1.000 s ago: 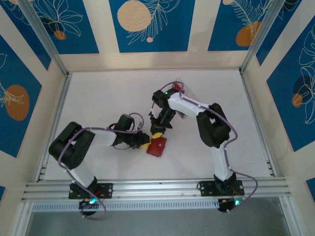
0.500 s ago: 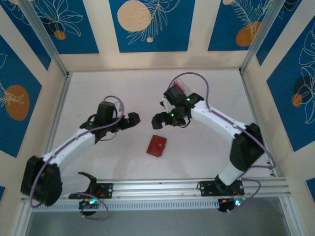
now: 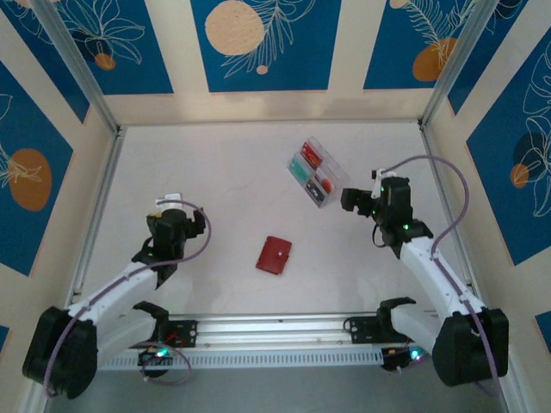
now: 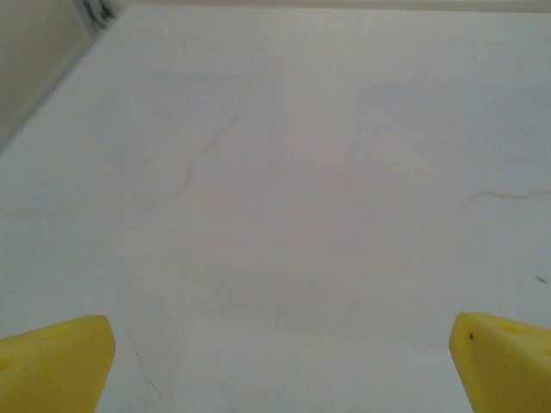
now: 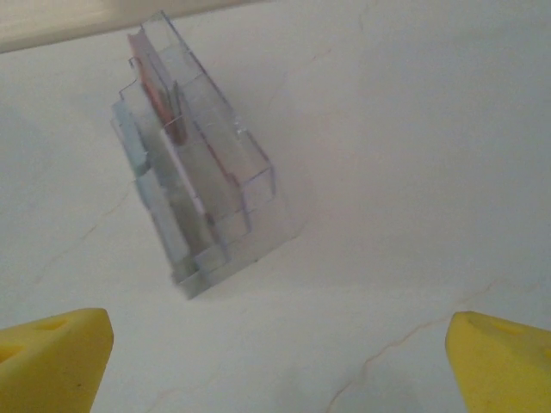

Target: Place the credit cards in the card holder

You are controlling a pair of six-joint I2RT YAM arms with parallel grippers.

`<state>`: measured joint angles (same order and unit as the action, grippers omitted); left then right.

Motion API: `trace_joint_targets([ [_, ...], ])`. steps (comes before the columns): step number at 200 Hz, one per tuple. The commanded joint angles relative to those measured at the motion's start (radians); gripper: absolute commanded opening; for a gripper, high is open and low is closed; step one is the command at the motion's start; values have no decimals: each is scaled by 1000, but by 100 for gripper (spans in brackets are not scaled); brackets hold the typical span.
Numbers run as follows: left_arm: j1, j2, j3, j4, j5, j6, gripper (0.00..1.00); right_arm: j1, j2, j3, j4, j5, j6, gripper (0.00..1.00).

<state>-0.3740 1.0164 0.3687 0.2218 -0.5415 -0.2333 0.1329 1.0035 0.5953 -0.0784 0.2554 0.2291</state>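
The card holder (image 3: pixel 275 255), a small red wallet, lies folded shut on the white table, front of centre. Credit cards (image 3: pixel 311 159) in red, teal and dark colours sit in a clear plastic compartment box (image 3: pixel 316 173) at the back right; a reddish credit card (image 5: pixel 160 96) shows edge-on inside the box (image 5: pixel 194 185). My left gripper (image 3: pixel 170 206) (image 4: pixel 280 361) is open over bare table, well left of the wallet. My right gripper (image 3: pixel 351 200) (image 5: pixel 280 357) is open with nothing between its yellow fingers, just right of the box and facing it.
Metal frame rails (image 3: pixel 102 211) edge the table left and right, with another rail (image 3: pixel 275 327) along the front. Patterned blue walls stand at the left, back and right. Bare table lies between the wallet and each arm.
Both arms have drawn back from the wallet, the left to the left side and the right to beside the clear box. Both grippers have opened. The wallet has stayed in place.
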Motion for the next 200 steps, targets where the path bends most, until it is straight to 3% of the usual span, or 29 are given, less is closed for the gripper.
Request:
trace_joint_targets([
  [1,41,99,27,289,-85,168,100,-31,-7,-109,338,-4,-146,99],
  [20,48,174,50,338,-131,257,99,-56,47,-187,508,19,-157,99],
  [37,122,234,-36,524,-42,245,99,-88,118,-191,550,26,-180,99],
  [59,178,388,-37,670,-58,245,99,-145,204,-230,679,-39,-155,99],
  [76,229,458,-55,776,10,220,99,-176,279,-216,697,-77,-144,99],
  [89,252,418,-41,668,49,176,99,-190,318,-171,641,-137,-149,99],
  [110,296,423,-55,692,126,149,99,-209,350,-140,618,-208,-157,99],
  [136,308,438,-44,695,200,169,99,-228,423,-45,507,-385,-197,99],
  [147,308,438,-44,696,205,171,99,-230,437,-28,493,-372,-183,99],
  [177,308,439,-45,700,203,172,100,-259,361,-136,616,-369,-132,99],
  [200,308,436,-58,725,207,176,100,-299,287,-281,831,-337,-35,99],
])
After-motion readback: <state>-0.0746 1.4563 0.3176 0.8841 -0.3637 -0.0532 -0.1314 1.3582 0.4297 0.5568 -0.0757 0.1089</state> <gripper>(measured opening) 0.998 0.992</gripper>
